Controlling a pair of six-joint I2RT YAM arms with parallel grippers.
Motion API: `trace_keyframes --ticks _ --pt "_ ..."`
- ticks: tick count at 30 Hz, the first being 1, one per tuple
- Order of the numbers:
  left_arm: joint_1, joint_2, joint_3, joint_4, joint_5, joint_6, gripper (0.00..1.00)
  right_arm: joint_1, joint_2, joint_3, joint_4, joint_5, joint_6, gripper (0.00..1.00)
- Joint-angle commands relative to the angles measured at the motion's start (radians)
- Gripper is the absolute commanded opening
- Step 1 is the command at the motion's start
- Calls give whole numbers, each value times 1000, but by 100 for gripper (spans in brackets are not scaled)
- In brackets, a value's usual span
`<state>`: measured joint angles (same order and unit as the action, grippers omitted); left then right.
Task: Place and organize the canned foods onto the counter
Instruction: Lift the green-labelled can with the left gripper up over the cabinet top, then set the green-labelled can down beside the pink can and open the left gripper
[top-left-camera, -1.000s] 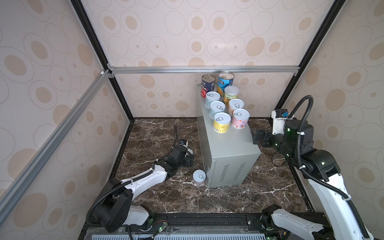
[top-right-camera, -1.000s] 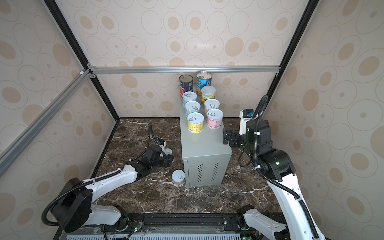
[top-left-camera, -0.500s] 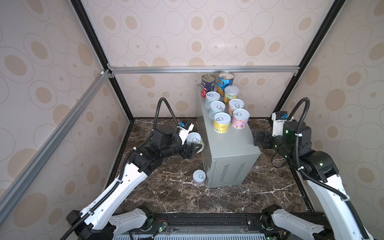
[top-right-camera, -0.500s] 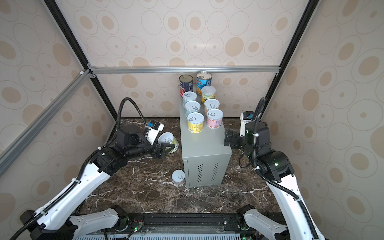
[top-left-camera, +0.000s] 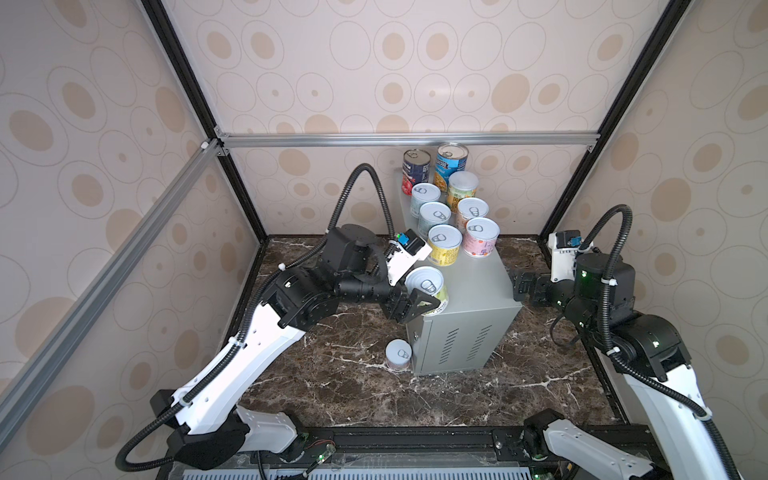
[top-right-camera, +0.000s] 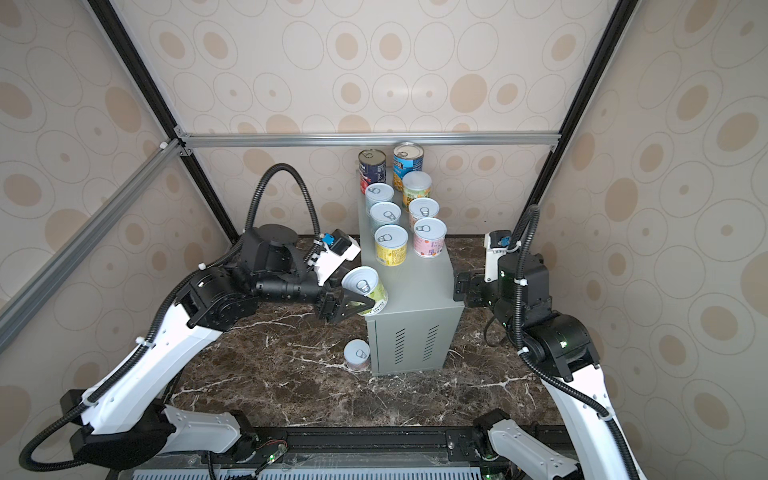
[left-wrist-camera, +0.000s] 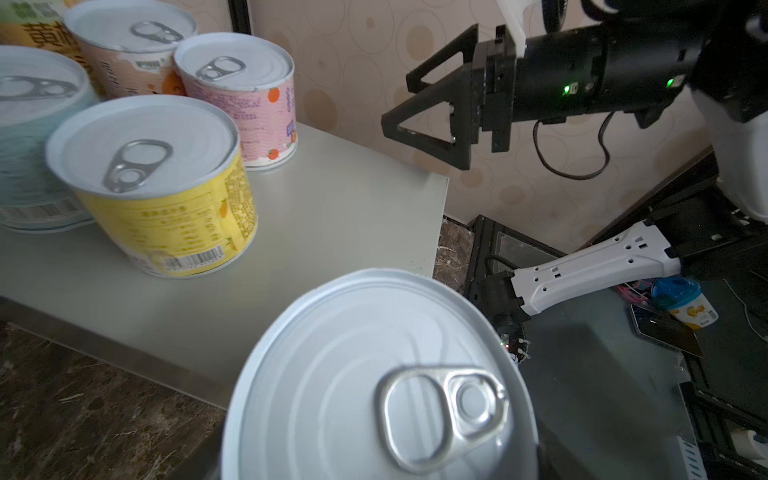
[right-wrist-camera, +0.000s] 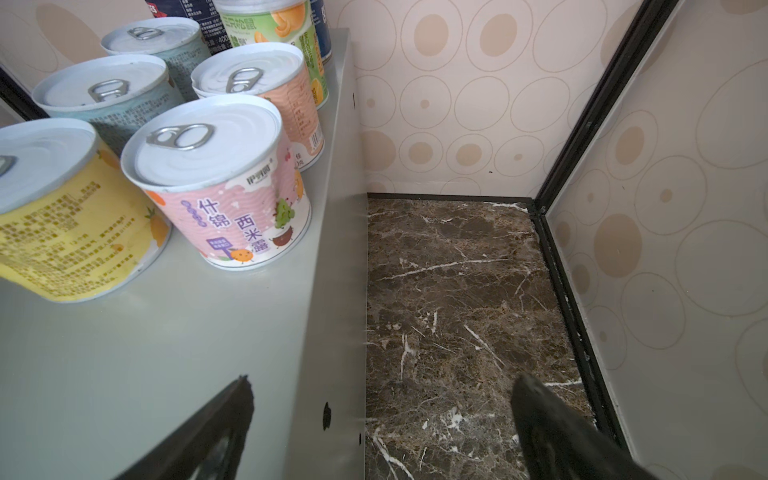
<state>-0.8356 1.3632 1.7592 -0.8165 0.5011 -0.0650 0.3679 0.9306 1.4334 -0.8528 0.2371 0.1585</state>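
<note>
Right now your left hand (top-left-camera: 419, 304) is clamped on a green-labelled can (top-left-camera: 426, 286). The can is tilted at the front left corner of the grey tabletop (top-left-camera: 478, 282), near the centre in both top views. Whether its base touches the metal you cannot tell. Your right hand (top-left-camera: 518, 287) hangs right of centre, just beside the tabletop's right edge, fingers wide apart and empty.

The left wrist view adds a close look. The green-labelled can (left-wrist-camera: 374, 382) fills the bottom centre of the picture with its white pull-tab lid and hides the fingers gripping it. The right hand (left-wrist-camera: 397, 99) shows side-on, with both triangular fingers visible (a blue-lidded tub (left-wrist-camera: 681, 301) shows only there).

Only the top views show the lone can (top-left-camera: 398, 353) on the marble floor (top-left-camera: 332, 374), below centre, just beside the tabletop's front left corner.

Writing reads best from the right wrist: the pink can (right-wrist-camera: 220, 187) says 什锦西米露. The yellow can (right-wrist-camera: 62, 216) is cut off at the frame edge and its print is too fine to read. At upper centre, the labels of the navy-red can (top-left-camera: 415, 170) and blue-yellow can (top-left-camera: 451, 162) are too small to read.
</note>
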Motion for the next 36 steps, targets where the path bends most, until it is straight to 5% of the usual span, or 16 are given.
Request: trace_keyframes --ticks 1,8,18,26,36 --pt "-38 35 97 20 -60 18 27 -6 -10 21 -1 -63 -28 100" --pt "-104 178 212 38 -162 5 27 -6 -43 -4 7 -110 -53 100" --pt "-164 433 448 -2 -257 12 31 -7 -110 -1 -82 29 25 100" --pt "-182 566 585 -40 -276 10 57 -6 -213 -65 -61 -52 -39 100" --pt "-184 515 568 19 -232 5 83 -6 -214 -95 -60 -194 -86 100"
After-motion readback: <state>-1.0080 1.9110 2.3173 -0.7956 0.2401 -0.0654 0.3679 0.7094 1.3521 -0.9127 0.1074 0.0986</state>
